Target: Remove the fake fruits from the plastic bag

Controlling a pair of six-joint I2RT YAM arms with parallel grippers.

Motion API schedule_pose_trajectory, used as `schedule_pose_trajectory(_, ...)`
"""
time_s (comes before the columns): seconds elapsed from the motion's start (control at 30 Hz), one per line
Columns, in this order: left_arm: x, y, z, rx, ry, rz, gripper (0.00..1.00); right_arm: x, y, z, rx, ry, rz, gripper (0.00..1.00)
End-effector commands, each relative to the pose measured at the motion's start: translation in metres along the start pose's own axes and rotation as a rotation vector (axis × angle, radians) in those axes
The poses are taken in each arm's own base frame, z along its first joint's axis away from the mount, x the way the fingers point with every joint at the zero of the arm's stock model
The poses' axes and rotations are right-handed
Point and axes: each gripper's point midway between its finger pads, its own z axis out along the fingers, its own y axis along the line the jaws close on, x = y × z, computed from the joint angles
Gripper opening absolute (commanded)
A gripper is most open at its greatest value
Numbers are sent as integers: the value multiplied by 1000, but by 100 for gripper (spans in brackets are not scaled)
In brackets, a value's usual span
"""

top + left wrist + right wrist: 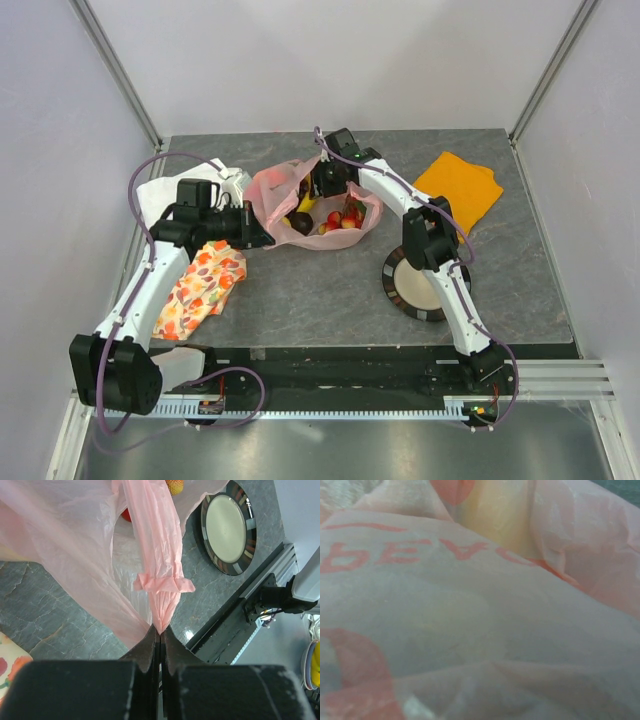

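Observation:
The pink plastic bag (275, 190) lies at the middle of the table with its mouth spread open. Inside it I see a red berry cluster (346, 216), a dark oval fruit (300, 223) and a yellow banana (303, 204). My left gripper (160, 631) is shut on a bunched handle of the plastic bag (160, 560), pulling it taut toward the left. My right gripper (326, 190) reaches down into the bag's mouth from the far side. Its wrist view is filled with bag film (480, 610), a yellow shape (495, 515) showing through, and its fingers are hidden.
A dark-rimmed plate (392, 290) sits near the right arm. An orange cloth (460, 188) lies at the back right, a floral cloth (200, 290) under the left arm, and a white cloth (160, 195) behind it. Walls close in on three sides.

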Motion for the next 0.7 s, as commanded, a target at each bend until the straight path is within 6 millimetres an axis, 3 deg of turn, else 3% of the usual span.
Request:
schedule_pose_trajectory(0.0,-8,-8,-3,27,-10,67,2,-32,33,-17,-142,-83,44,56)
schedule_pose_trajectory(0.1,-9,-8,-3,28,-11,67,2,-28,33,-9,-106,-83,45,59)
schedule_pose_trajectory(0.33,-12,-9,-2,28,-11,73,2,-1,6,7,82,-27,65,61)
schedule_pose_trajectory(0.53,-18,-11,-5,20,-27,96,2,4,-3,14,95,-15,51,54)
schedule_pose_trajectory(0.63,-20,-10,-4,18,-29,95,2,2,11,19,-1,-18,17,39)
schedule_pose_trajectory(0.67,-21,-9,-3,16,-30,91,2,2,14,19,-10,-19,6,22)
